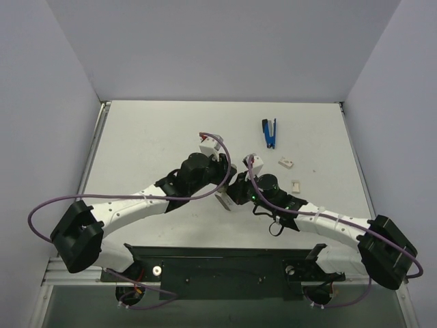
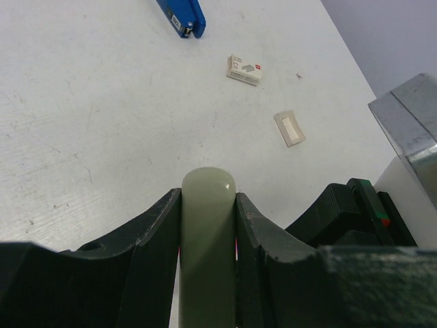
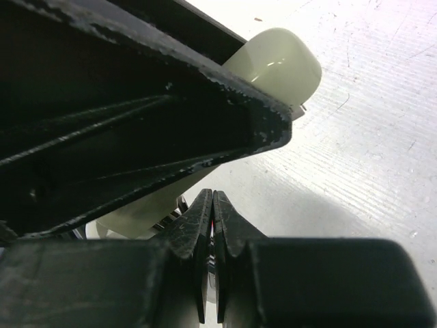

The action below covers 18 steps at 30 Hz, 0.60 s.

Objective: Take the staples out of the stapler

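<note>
The left hand [image 2: 208,201] was clamped on the sides of the pale, glossy stapler [image 3: 280,65], holding it off the surface [image 2: 102,102] near the middle. The right hand [image 3: 213,198] sat just under it with its two fingers pressed together and nothing to be made out between them. The staples could not be seen in any view and were presumably inside the stapler (a dark speck near the white box [image 2: 244,70] was too small to identify). The chief risk looked like rotation. The grip was across a smooth, rounded body, so a push or pull from the right hand might have swung the stapler between the pads or slid it out. The two hands were also crowded close together, and a small misjudged move could have knocked one against the other. Had the staples come free at that height, such tiny slivers could have scattered and been hard to find or pick up. The surface was white, faintly scuffed and scratched. On its far right part lay a blue tool [image 2: 183,14], the white box and a small cream tray [image 2: 290,128], all well apart from the hands. Plain pale walls [image 1: 218,48] enclosed the surface on three sides.
</note>
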Tool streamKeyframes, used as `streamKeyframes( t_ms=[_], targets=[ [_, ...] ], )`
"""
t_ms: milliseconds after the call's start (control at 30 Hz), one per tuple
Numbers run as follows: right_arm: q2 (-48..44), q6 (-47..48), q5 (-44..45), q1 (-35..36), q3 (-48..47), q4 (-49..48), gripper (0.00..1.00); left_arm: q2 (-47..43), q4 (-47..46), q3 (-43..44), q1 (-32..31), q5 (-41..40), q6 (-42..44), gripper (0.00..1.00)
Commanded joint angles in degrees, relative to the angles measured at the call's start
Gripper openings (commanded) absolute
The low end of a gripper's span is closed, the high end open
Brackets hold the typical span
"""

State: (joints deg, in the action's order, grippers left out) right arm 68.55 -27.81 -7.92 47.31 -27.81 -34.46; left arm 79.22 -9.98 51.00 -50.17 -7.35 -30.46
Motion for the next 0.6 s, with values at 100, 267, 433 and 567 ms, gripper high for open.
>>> streamKeyframes(
  t_ms=[100, 267, 433, 567],
  targets=[
    [2.54, -4.44, -6.14, -0.37, -0.4, -8.43, 0.0, 1.9, -10.5, 1.47, -0.19, -5.83, 0.92, 0.0],
    [3.69, -6.29, -8.42, -0.64, -0.75, -10.97, 0.0, 3.04, -11.38, 1.82, -0.36, -7.93, 1.36, 0.0],
    [4.66, -8.4, -10.18, -0.73, -0.93, -13.18, 0.0, 4.19, -12.08, 2.17, -0.54, -9.08, 1.89, 0.0],
    [4.92, -9.63, -10.8, -0.81, -0.66, -14.76, 0.0, 4.98, -12.52, 2.35, -0.72, -9.87, 2.16, 0.0]
  ],
)
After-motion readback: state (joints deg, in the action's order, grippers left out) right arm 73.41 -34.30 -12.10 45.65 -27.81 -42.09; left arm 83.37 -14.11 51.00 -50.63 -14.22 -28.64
